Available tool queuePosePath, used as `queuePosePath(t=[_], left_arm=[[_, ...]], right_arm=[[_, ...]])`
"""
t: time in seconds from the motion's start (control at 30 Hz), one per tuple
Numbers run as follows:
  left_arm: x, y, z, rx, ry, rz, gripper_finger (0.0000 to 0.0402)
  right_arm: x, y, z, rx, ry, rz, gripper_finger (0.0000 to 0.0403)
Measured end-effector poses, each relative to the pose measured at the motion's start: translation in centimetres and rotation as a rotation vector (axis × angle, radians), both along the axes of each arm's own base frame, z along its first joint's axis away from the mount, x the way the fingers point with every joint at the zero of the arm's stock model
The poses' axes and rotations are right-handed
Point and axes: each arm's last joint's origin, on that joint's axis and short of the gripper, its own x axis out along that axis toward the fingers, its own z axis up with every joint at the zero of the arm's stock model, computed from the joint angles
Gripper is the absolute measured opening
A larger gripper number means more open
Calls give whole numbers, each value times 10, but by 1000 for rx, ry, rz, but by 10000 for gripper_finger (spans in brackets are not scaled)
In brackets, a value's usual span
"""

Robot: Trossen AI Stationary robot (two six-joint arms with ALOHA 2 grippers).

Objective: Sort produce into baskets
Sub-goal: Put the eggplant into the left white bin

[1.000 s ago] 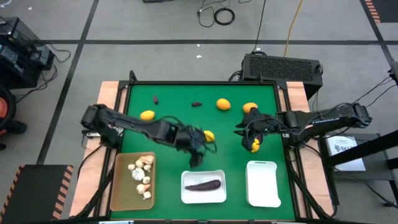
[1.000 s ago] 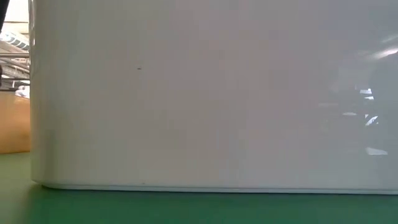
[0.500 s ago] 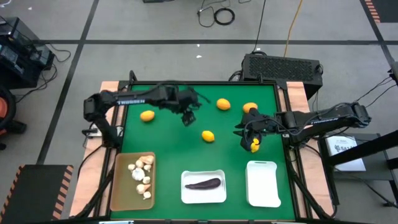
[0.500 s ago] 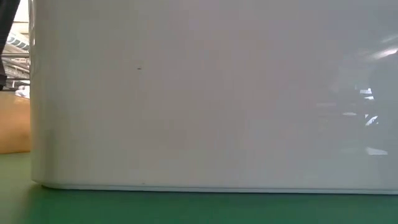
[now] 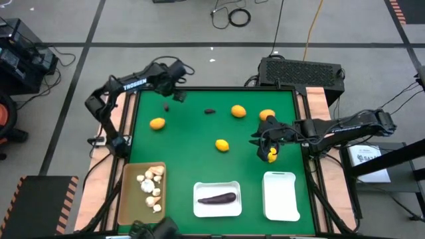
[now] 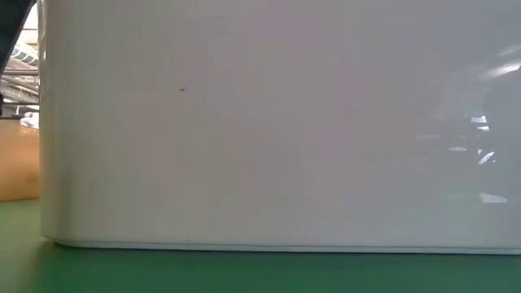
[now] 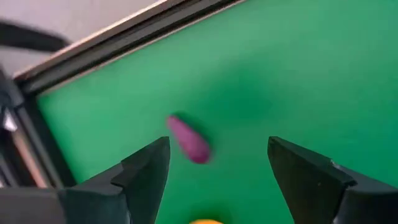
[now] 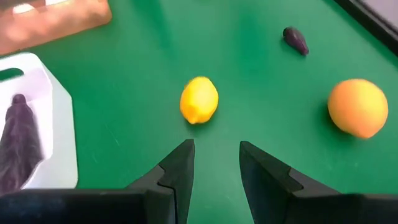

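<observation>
3 trays (image 5: 217, 199) in a row at table's (image 5: 192, 162) near edge. Bulbs (image 5: 151, 186) in left tray, elongated piece (image 5: 217, 197) in mid tray. Fruits (image 5: 222, 145) scattered behind.

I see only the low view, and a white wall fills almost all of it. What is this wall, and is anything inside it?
Observer: It seems to be the side of the middle white tray. One long purple piece lies in it.
Operator: Where is the left arm?
Observer: The left gripper is over the far left corner of the table, jaws open. A small purple piece lies on the mat just ahead of it.
Operator: What is the tan thing at my left edge?
Observer: It is the tan tray, with whitish bulbs in it.
</observation>
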Motion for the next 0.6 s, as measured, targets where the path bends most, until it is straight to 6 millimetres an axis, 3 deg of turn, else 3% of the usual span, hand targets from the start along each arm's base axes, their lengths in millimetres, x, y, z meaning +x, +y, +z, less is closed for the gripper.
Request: queuePosePath(t=[0.23,0.6], left_arm=[[-25,10,-36,-29,2,101,274],[-30,3,-62,-33,-26,158,274]], right_arm=[[-3,0,-10,16,31,-17,118],[0,0,-7,15,-9,-12,118]])
